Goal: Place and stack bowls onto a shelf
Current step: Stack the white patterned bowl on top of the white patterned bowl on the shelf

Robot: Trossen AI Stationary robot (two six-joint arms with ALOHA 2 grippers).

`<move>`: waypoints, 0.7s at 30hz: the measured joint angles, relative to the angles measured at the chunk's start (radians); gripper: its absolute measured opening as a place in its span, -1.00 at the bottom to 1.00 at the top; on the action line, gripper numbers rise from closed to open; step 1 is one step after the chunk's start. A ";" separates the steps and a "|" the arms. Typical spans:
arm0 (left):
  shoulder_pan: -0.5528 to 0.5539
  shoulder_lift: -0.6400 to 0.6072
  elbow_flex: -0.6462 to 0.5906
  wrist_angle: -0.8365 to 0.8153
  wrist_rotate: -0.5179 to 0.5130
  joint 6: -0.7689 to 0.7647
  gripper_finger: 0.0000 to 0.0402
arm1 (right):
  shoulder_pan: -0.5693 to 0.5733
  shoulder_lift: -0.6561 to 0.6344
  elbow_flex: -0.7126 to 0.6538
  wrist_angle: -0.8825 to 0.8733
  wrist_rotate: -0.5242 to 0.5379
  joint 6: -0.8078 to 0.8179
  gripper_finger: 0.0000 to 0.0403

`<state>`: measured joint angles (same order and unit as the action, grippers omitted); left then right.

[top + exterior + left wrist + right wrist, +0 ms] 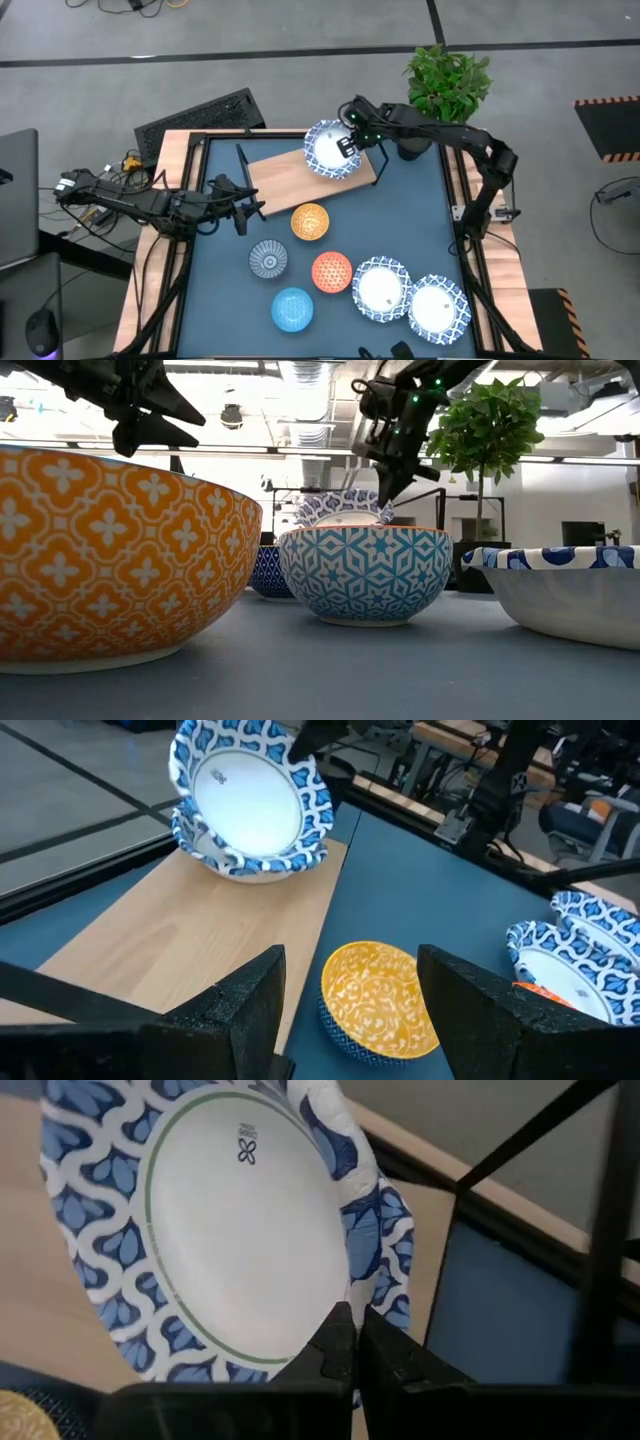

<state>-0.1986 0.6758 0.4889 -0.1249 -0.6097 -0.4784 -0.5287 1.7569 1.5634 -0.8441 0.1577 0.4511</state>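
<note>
The light-wood shelf board lies at the table's far middle. My right gripper is shut on a white bowl with a blue-patterned rim, which is tilted over the board's right end. In the left wrist view a second patterned rim shows just under this bowl; I cannot tell whether it is another bowl. My left gripper is open and empty, just left of the yellow-orange bowl. The grey-blue, red-orange and light blue bowls and two white bowls stand on the tabletop. My right gripper pinches the white bowl's blue-patterned rim between its two fingers, on the side toward the table's right edge. The fingers slant down from the far right. The bowl is tilted, its inside turned partly toward the table's left; its low side is down by the board.
A potted plant stands at the far right corner, close behind my right arm. A black flat object lies beyond the far left edge. The board's left half is bare wood.
</note>
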 joint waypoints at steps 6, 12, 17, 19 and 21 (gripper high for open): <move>0.000 0.000 0.000 0.000 0.000 -0.001 0.06 | -0.017 -0.002 0.001 -0.002 0.000 -0.008 -0.59; 0.000 0.000 0.000 0.001 0.000 -0.001 0.06 | -0.017 -0.002 0.001 -0.001 0.001 -0.033 -0.36; 0.000 0.000 0.000 0.001 0.000 -0.002 0.06 | -0.019 -0.002 0.001 -0.001 0.003 -0.044 -0.13; 0.000 0.000 0.000 0.001 0.000 -0.006 0.06 | -0.023 -0.002 0.001 -0.001 0.002 -0.041 -0.06; 0.000 0.000 0.000 0.002 0.000 -0.007 0.06 | -0.020 -0.005 0.000 -0.001 0.000 -0.036 -0.01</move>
<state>-0.1984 0.6762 0.4889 -0.1234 -0.6094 -0.4850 -0.5490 1.7516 1.5639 -0.8455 0.1580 0.4150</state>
